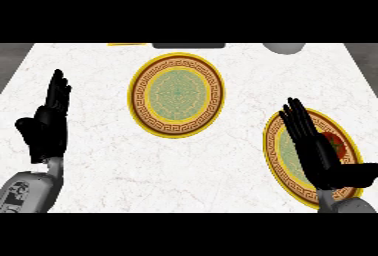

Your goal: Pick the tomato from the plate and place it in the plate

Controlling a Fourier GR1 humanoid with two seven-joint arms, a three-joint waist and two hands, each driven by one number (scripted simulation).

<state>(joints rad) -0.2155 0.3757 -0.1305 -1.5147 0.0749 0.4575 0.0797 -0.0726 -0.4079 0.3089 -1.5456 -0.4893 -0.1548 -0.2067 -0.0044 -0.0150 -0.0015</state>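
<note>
The right hand (317, 150), fingers straight, hovers over the near plate (284, 172), partly hiding the tomato (336, 145) on it. The left hand (46, 125) rests open (far-left edge). A blind closing could nudge the tomato off, short of the centre plate (177, 95).

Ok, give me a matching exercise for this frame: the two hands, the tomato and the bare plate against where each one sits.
Things:
1. left hand
2. right hand
3. tomato
4. bare plate

Places:
A. middle of the counter
B. on the plate at the right, partly hidden
C. open above the right plate
D. open at the left edge, fingers up

Pairs: 1-D, 2-C, 3-B, 4-A
</note>
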